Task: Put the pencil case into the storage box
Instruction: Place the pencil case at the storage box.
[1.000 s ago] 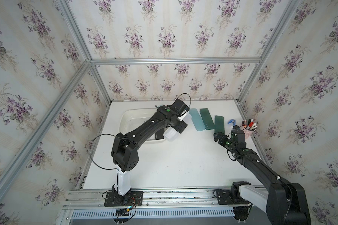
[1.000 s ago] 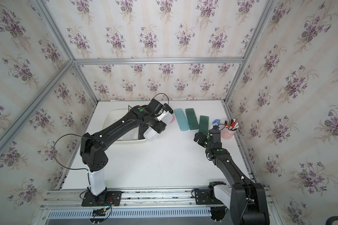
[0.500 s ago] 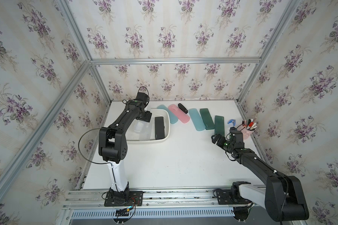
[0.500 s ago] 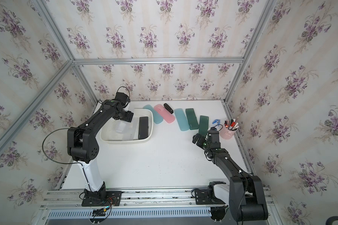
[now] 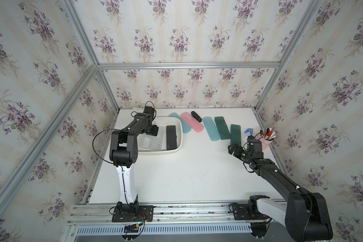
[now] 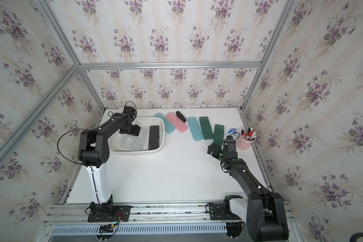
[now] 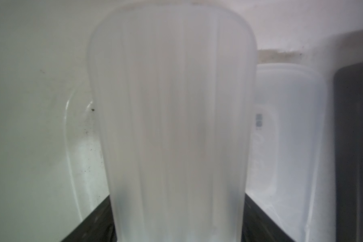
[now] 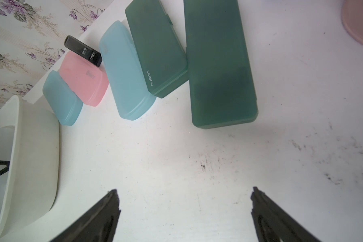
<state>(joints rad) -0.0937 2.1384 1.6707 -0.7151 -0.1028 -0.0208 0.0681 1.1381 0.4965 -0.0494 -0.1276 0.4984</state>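
Frosted white pencil case (image 7: 172, 125) clamped between the jaws of the left gripper (image 5: 152, 132), which reaches into the far left part of the storage box (image 5: 181, 136). We see the case projecting from the jaws within the box; whether it touches the floor we cannot tell. A second frosted case (image 7: 285, 136) lies on the box floor beside it, and a black pencil case (image 5: 171, 137) lies along the right wall.

Right of the box, a row of cases runs across the far half of the white table (image 5: 187, 178): a light blue case (image 5: 179, 123) just beside the box rim, a pink case (image 5: 192, 124) with a black stapler (image 5: 196, 116) lying along its right side, a larger light blue case (image 5: 211, 131), and two dark green cases (image 5: 222, 130) (image 5: 235, 134). A blue clip (image 5: 248, 131) and a pink pen cup (image 5: 266, 140) stand further right.

The right gripper (image 8: 184, 199) hangs over bare table just near of the rightmost green case, its jaws spread wide and holding nothing.
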